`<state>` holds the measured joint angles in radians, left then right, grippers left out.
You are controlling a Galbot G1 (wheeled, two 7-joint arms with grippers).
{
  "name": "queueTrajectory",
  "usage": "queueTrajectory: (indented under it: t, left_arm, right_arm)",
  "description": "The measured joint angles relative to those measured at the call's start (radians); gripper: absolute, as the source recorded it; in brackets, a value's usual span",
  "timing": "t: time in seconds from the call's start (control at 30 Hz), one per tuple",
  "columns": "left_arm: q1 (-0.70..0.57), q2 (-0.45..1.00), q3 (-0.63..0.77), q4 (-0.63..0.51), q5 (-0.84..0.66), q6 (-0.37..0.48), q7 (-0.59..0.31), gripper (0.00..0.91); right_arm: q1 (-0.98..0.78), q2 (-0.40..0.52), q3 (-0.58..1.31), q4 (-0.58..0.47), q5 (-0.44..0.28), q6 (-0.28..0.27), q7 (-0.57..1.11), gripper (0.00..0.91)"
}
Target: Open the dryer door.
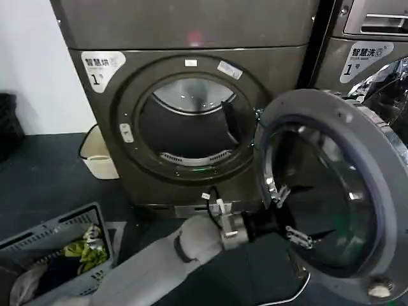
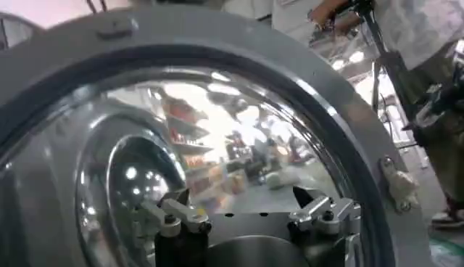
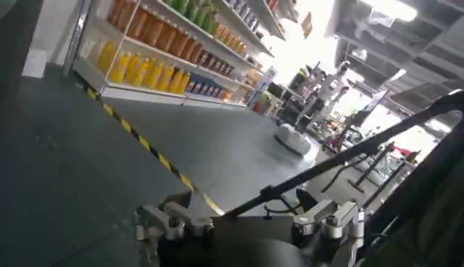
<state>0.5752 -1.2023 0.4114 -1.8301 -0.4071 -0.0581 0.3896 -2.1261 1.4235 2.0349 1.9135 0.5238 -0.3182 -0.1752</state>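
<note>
The bronze-grey dryer [image 1: 191, 32] carries a white "1" sticker, and its round drum mouth [image 1: 188, 127] stands uncovered. The dryer door [image 1: 382, 159] is swung wide open to the right, showing its pale grey inner rim and dark bulging glass. My left arm reaches up from the lower left. The left gripper [image 1: 287, 215] is open, its fingers spread just in front of the glass on the door's inner side, gripping nothing. In the left wrist view, the left gripper [image 2: 243, 202] faces the door glass [image 2: 217, 123] inside the grey rim [image 2: 65, 43]. The right gripper [image 3: 246, 207] is open and empty, away from the dryer, facing a shop floor.
A second similar machine [image 1: 370, 57] stands to the right, behind the open door. A grey laundry basket [image 1: 57, 233] with clothes sits at the lower left. A white bin [image 1: 99, 153] stands beside the dryer. Shelves of bottles [image 3: 159, 51] and a black rod [image 3: 348, 152] appear in the right wrist view.
</note>
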Motion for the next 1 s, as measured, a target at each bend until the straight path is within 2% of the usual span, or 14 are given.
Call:
queueTrajectory:
  t: [0.57, 1.0]
  left_arm:
    - [-0.112, -0.148, 0.077, 0.165, 0.233, -0.195, -0.066, 0.907]
    - [-0.186, -0.261, 0.105, 0.324, 0.288, -0.206, -0.092, 0.907]
  right_arm:
    - [0.006, 0.057, 0.011, 0.040, 0.031, -0.007, -0.004, 0.907]
    - [0.009, 0.085, 0.026, 0.067, 0.049, -0.011, -0.005, 0.907]
